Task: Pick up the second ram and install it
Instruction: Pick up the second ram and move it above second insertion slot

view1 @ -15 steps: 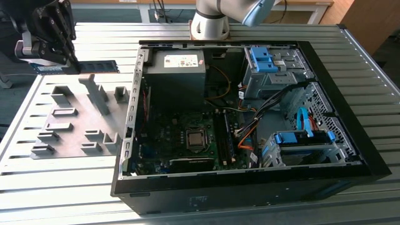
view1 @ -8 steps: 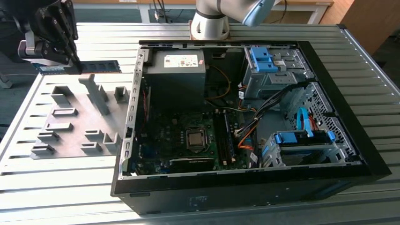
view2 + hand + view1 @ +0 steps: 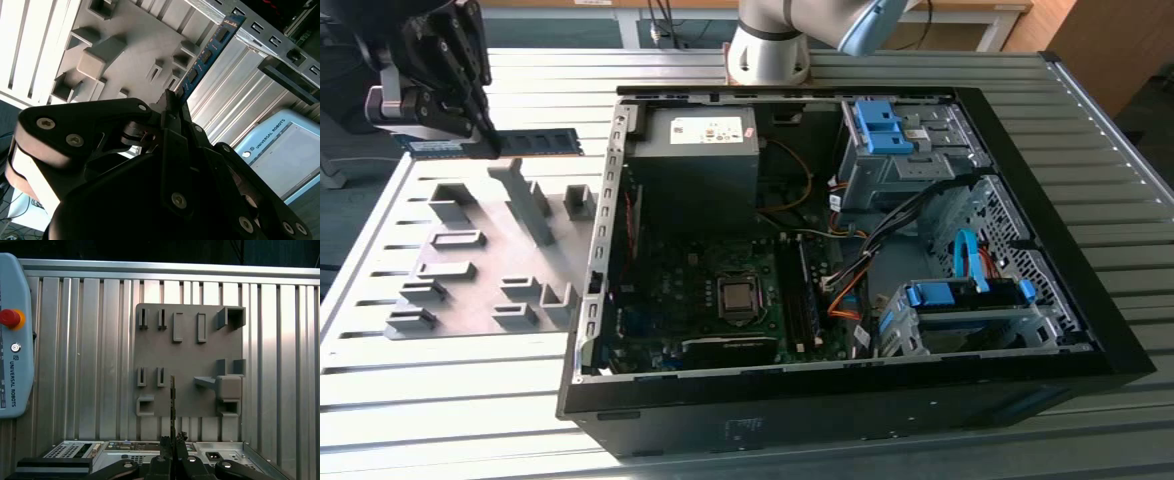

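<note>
The second ram [image 3: 534, 142] is a thin blue-green stick held level in the air at the exterior view's upper left, above the far edge of the grey fixture plate [image 3: 487, 265]. My gripper [image 3: 478, 138] is shut on it near its middle. In the second wrist view the ram [image 3: 207, 52] sticks out from between the black fingers [image 3: 170, 107] towards the case. The first wrist view shows the ram [image 3: 172, 400] edge-on over the fixture plate [image 3: 190, 360], rising from the gripper [image 3: 173, 442].
An open black computer case [image 3: 1067, 330] lies at the exterior view's right, with the motherboard [image 3: 707, 290] and its memory slots [image 3: 801, 295] exposed. Grey blocks stand up from the fixture plate. A teach pendant [image 3: 12, 340] lies on the ribbed metal table [image 3: 454, 400].
</note>
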Motion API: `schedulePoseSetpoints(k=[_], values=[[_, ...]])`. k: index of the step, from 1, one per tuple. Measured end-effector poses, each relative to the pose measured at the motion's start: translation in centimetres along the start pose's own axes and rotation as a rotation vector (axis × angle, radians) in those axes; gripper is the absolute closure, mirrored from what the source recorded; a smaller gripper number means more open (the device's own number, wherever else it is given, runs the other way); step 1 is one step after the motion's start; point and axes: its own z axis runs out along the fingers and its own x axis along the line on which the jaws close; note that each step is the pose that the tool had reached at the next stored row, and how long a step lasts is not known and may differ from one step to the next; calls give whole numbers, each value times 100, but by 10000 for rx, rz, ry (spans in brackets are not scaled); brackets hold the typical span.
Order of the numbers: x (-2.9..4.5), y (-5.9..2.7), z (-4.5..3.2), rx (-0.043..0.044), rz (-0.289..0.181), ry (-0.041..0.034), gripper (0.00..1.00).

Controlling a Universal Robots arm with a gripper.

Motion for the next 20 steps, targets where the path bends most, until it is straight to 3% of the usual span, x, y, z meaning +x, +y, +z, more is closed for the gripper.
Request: schedulePoseSetpoints(k=[20], values=[[0,-100,-3,-1,-1,0,86]])
